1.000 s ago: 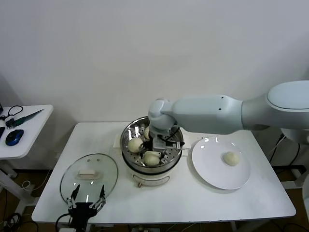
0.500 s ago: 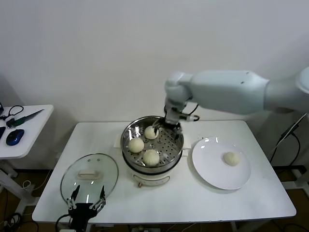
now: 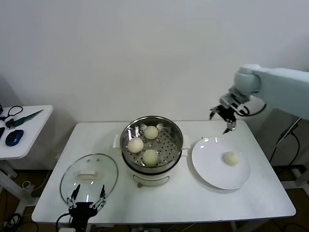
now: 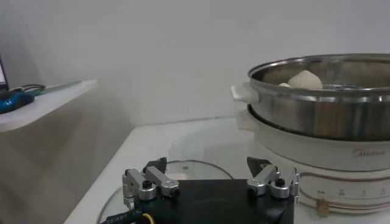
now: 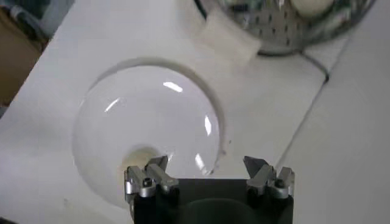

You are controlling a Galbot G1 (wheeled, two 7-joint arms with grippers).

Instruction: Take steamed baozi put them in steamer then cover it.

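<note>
The steel steamer (image 3: 170, 129) on its white pot base holds three baozi (image 3: 151, 132) (image 3: 135, 144) (image 3: 150, 156). A fourth baozi (image 3: 231, 158) lies on the white plate (image 3: 212, 169) to the right. My right gripper (image 3: 223, 117) hangs open in the air over the plate's far edge; its wrist view looks down on the plate (image 5: 152, 115), with that baozi (image 5: 137, 157) partly hidden behind a finger. The glass cover (image 3: 89, 176) lies flat on the table at front left. My left gripper (image 3: 87, 197) rests open at the cover's near rim, facing the back wall.
A small white side table (image 3: 29, 137) with tools stands off to the left. The white table's front edge (image 3: 193, 212) runs close under the left gripper. The pot's side handle (image 5: 228, 36) sticks out toward the plate.
The right gripper has risen out of the steamer, leaving a third baozi there, and swung right to above the plate. The left arm has not moved.
</note>
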